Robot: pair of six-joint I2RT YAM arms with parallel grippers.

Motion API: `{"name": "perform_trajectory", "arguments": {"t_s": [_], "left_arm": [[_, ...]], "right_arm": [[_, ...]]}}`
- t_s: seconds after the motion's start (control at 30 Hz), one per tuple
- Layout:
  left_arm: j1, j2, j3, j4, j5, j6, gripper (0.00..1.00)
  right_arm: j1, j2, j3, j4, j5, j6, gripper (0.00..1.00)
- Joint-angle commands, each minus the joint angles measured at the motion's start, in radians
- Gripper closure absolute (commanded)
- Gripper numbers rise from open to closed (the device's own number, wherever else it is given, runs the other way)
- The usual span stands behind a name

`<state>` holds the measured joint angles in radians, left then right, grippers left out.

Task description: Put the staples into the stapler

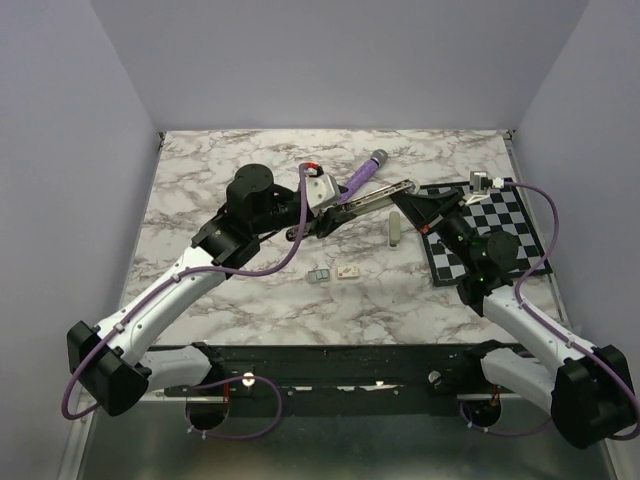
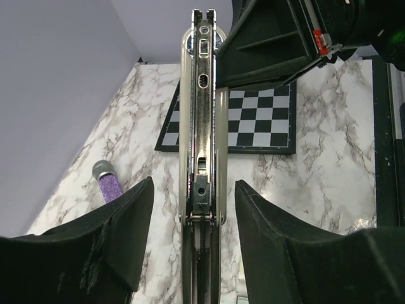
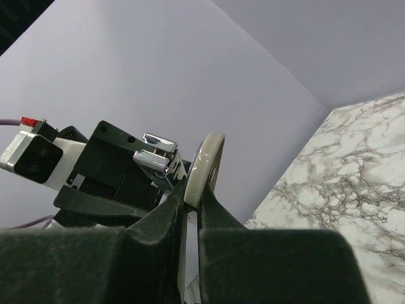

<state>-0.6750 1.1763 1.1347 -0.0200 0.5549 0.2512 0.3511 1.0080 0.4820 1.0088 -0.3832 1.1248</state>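
Observation:
The stapler (image 1: 385, 192) is held up in the air between my two grippers, opened, with its metal rail (image 2: 202, 126) showing. My right gripper (image 1: 422, 205) is shut on its beige rounded end (image 3: 205, 161). My left gripper (image 1: 335, 212) is open. Its fingers (image 2: 136, 215) stand wide on either side of the rail's hinge end without touching it. The staples lie on the marble in front: a grey metallic block (image 1: 319, 275) and a cream-white box (image 1: 348, 271), side by side. A beige oblong piece (image 1: 396, 229) shows just below the rail. It rests on the table.
A purple cylinder with a grey tip (image 1: 362, 175) lies behind the left gripper, also in the left wrist view (image 2: 109, 183). A black-and-white checkered mat (image 1: 495, 225) lies under the right arm. Lilac walls close off the back and both sides.

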Motion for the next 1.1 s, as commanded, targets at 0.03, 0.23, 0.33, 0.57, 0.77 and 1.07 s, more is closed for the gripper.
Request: {"name": "perform_trajectory", "arguments": {"t_s": [0.03, 0.23, 0.33, 0.57, 0.77, 1.07], "left_arm": [[-0.021, 0.023, 0.037, -0.049, 0.028, 0.04, 0.44], [-0.024, 0.037, 0.051, -0.067, 0.019, 0.049, 0.59], [-0.026, 0.045, 0.054, -0.069, 0.019, 0.046, 0.64], [-0.032, 0.068, 0.057, -0.049, 0.014, 0.022, 0.66], [-0.034, 0.089, 0.068, -0.052, -0.009, 0.002, 0.57], [-0.035, 0.108, 0.088, -0.073, -0.023, -0.006, 0.54]], "right_arm": [[-0.006, -0.017, 0.003, 0.102, 0.001, 0.006, 0.99], [-0.006, -0.011, 0.006, 0.1, -0.008, 0.007, 0.99], [-0.006, -0.009, 0.006, 0.1, -0.014, 0.009, 0.99], [-0.006, 0.007, 0.003, 0.108, -0.028, 0.012, 0.99], [-0.006, 0.017, -0.005, 0.114, -0.034, 0.01, 0.99], [-0.006, 0.03, -0.005, 0.122, -0.036, 0.013, 0.99]]}}
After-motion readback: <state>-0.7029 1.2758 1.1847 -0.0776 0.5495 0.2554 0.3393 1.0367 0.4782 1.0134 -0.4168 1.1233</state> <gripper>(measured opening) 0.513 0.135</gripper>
